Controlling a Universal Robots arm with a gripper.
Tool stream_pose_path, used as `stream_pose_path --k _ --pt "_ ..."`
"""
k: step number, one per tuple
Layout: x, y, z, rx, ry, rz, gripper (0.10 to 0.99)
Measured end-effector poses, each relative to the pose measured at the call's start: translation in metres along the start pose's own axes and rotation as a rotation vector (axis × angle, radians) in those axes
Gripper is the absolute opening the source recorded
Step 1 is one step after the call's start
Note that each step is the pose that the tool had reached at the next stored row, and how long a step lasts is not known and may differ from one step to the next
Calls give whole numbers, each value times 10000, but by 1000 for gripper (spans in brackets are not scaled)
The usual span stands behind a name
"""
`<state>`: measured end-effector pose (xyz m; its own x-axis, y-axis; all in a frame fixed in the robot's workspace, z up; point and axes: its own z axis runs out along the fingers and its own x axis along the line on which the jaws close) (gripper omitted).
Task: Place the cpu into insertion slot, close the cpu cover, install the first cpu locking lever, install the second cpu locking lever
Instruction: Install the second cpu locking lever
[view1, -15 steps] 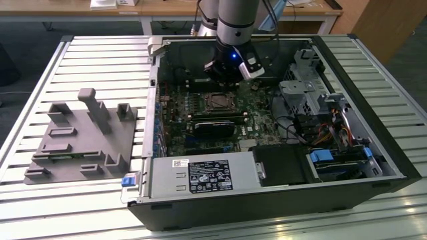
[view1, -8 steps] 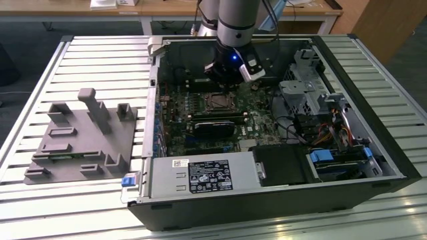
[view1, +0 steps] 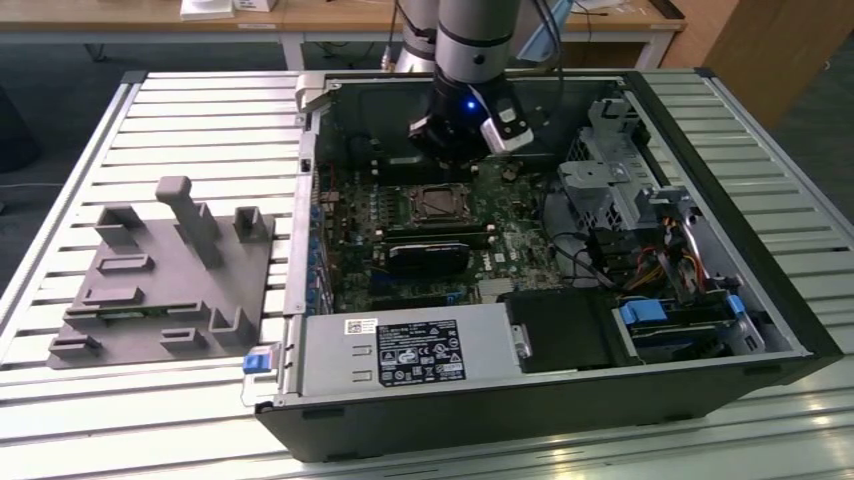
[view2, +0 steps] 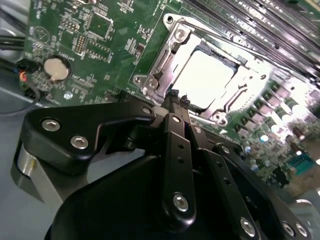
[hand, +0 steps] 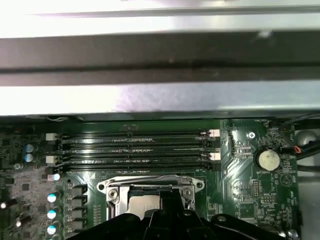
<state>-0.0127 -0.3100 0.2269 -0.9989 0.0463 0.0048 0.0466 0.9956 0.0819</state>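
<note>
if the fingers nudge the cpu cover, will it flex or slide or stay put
The cpu cover looks like thin sheet metal framing a big window over the cpu, so it probably flexes a little under a sideways push. It seems held to the green board at its corners, so it likely pivots rather than slides. Its bright sheen suggests the gripper could slip on it.
</note>
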Motion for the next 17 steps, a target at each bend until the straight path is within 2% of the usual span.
stream_pose_path --k 3,8,17 --pt "0 8 -93 16 -1 -1 106" --pt "0 -15 -106 41 -2 0 106" --pt "-9 -207 -119 41 -3 0 106"
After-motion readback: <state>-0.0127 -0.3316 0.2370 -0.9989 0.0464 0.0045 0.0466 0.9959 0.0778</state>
